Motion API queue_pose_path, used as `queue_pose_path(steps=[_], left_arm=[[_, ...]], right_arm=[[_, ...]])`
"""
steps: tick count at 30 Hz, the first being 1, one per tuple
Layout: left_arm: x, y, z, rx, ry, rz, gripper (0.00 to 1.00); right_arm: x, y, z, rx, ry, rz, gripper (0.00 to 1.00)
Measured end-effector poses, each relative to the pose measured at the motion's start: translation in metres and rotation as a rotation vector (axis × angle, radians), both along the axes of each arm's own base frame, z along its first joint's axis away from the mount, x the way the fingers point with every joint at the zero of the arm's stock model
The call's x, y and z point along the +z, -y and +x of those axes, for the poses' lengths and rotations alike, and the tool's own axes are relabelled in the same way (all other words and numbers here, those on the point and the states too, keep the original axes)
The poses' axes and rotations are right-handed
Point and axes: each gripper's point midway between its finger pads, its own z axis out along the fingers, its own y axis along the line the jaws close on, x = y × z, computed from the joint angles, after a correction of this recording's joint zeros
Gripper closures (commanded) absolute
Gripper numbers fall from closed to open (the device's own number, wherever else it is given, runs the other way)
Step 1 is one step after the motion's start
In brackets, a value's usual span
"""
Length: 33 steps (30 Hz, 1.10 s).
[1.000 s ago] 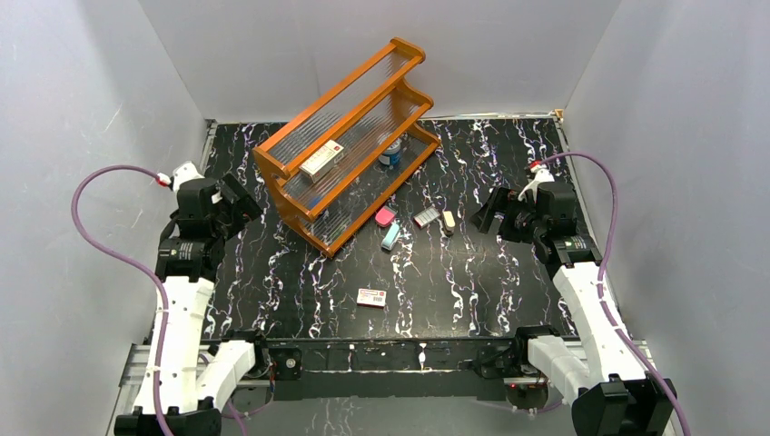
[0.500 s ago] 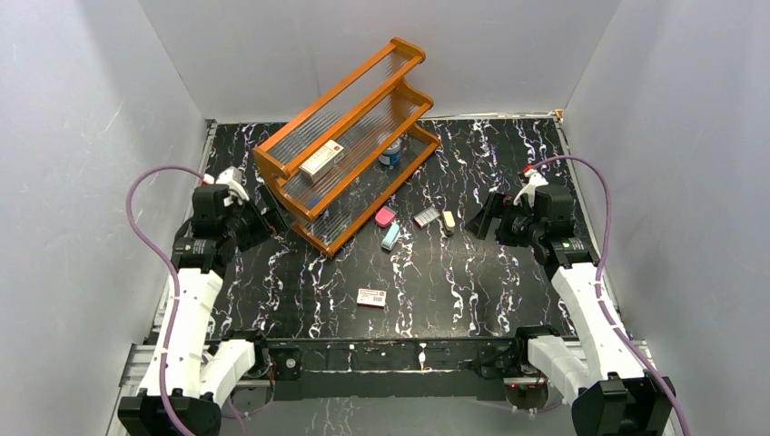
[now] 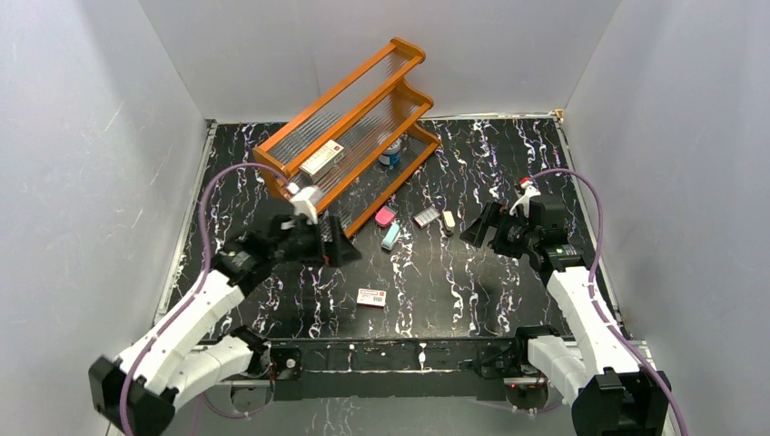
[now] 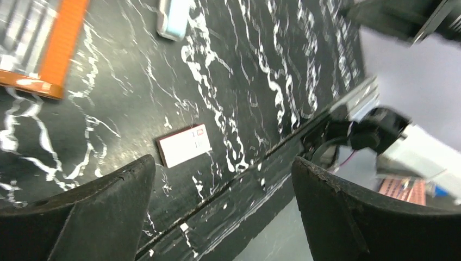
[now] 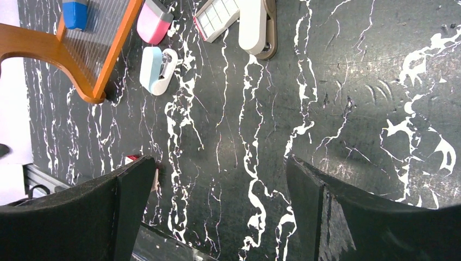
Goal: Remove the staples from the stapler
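Observation:
The light-blue stapler (image 3: 390, 237) lies on the black marbled table just right of the orange rack's near end. It also shows in the right wrist view (image 5: 156, 70) and at the top edge of the left wrist view (image 4: 173, 20). My left gripper (image 3: 343, 249) is open and empty, above the table a little left of the stapler. My right gripper (image 3: 474, 229) is open and empty, to the right of the stapler. In both wrist views the jaws stand wide apart with nothing held between them.
An orange tiered rack (image 3: 350, 145) stands tilted at the back, holding a white box and a small blue jar. A pink block (image 3: 385, 216), a small grey case (image 3: 425, 217) and a beige piece (image 3: 448, 221) lie by the stapler. A flat white box with red label (image 3: 371, 297) lies nearer the front edge.
My left arm has swung from the far left side to the middle, its gripper now near the rack's near end. My right gripper has shifted slightly left and nearer.

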Motion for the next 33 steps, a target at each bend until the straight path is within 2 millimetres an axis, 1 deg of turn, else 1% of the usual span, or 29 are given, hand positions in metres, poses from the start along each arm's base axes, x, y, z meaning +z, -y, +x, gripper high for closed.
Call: queue_pose_path(steps=[2, 4, 7, 9, 13, 18, 22, 25, 28, 31, 33], left_arm=[[-0.017, 0.019, -0.007, -0.054, -0.024, 0.06, 0.06], [-0.034, 0.03, -0.008, -0.071, -0.052, 0.119, 0.06], [-0.063, 0.039, 0.001, -0.058, -0.091, 0.223, 0.06], [-0.077, 0.043, 0.011, -0.037, -0.099, 0.29, 0.05], [-0.103, 0.038, 0.033, 0.03, -0.103, 0.407, 0.03], [-0.126, 0.025, 0.05, 0.098, -0.098, 0.524, 0.03], [-0.141, 0.019, 0.059, 0.122, -0.121, 0.592, 0.03], [-0.147, 0.008, 0.068, 0.164, -0.15, 0.614, 0.03], [-0.147, -0.012, 0.079, 0.221, -0.178, 0.606, 0.02], [-0.147, -0.046, 0.094, 0.299, -0.212, 0.578, 0.02], [-0.145, -0.079, 0.105, 0.375, -0.239, 0.571, 0.02]], right_arm=[[0.0, 0.0, 0.0, -0.003, -0.002, 0.004, 0.01], [0.0, 0.0, 0.0, -0.005, -0.003, 0.004, 0.01], [0.001, 0.001, -0.001, -0.008, 0.001, 0.002, 0.01], [0.003, 0.002, -0.001, -0.013, 0.008, -0.001, 0.01], [0.004, 0.006, -0.003, -0.032, 0.011, -0.017, 0.01], [0.002, 0.012, -0.007, -0.061, -0.003, -0.045, 0.01], [0.001, 0.016, -0.01, -0.079, -0.012, -0.059, 0.01], [-0.001, 0.018, -0.011, -0.086, -0.02, -0.065, 0.01], [-0.003, 0.019, -0.013, -0.088, -0.031, -0.069, 0.01], [-0.003, 0.019, -0.013, -0.09, -0.035, -0.072, 0.01], [-0.003, 0.019, -0.013, -0.091, -0.037, -0.073, 0.01]])
